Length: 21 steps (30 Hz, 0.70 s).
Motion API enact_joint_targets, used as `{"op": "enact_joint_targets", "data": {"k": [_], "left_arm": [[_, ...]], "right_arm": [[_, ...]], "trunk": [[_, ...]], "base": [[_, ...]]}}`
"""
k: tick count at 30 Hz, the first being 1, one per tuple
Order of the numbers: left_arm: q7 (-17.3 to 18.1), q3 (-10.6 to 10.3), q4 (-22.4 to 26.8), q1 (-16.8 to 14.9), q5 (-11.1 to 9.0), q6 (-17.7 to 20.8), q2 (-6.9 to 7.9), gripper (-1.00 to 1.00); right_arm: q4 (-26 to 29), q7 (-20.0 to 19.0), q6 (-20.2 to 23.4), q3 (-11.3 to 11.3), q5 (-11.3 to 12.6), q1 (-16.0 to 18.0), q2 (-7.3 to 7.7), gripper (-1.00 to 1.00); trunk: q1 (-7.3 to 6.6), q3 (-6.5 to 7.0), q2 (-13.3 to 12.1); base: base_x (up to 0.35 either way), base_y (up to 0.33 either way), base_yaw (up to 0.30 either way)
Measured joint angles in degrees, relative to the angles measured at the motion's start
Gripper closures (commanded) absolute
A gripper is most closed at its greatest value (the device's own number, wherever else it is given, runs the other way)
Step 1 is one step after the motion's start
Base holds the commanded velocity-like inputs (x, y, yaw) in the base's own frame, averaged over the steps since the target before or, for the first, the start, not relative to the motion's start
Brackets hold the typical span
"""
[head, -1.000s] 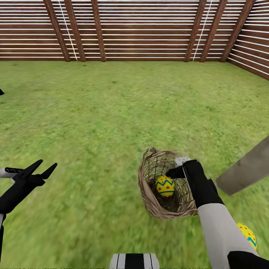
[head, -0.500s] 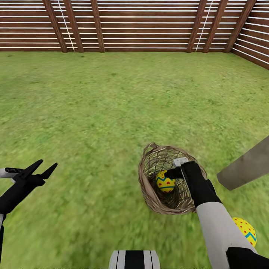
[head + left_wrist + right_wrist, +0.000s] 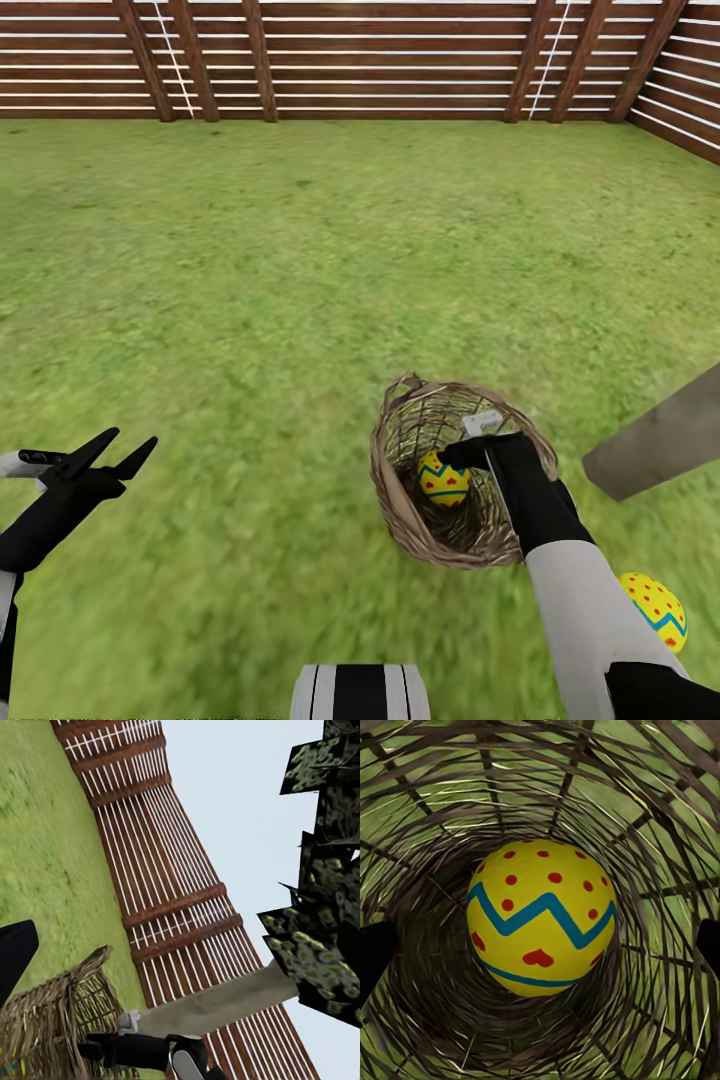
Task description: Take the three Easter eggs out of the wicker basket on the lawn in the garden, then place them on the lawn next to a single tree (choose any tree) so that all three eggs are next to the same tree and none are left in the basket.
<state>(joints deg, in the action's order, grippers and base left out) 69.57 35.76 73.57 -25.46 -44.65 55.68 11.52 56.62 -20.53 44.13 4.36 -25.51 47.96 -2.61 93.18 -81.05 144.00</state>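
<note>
Right jaws spread inside wicker basket (image 3: 415, 515) around egg (image 3: 540, 916), left jaws spread over lawn (image 3: 250, 280), second egg (image 3: 655, 608) on grass.

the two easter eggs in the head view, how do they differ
One Easter egg lies inside the wicker basket, right under the right claw; the other egg rests on the lawn outside the basket, beside the tree trunk. The basket egg shows nearly whole; the lawn egg is partly hidden behind the right arm. Both are yellow with red dots and a blue zigzag.
</note>
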Motion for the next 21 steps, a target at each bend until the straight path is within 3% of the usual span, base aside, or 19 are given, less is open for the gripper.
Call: {"op": "enact_joint_targets", "data": {"k": [21], "left_arm": [[0.0,0.0,0.0,0.0,0.0,0.0,-0.19,-1.00]], "right_arm": [[0.9,0.1,-3.3,0.0,0.0,0.0,0.02,-1.00]], "trunk": [[0.54,-4.66,0.3]], "base": [[0.000,0.000,0.000]]}}
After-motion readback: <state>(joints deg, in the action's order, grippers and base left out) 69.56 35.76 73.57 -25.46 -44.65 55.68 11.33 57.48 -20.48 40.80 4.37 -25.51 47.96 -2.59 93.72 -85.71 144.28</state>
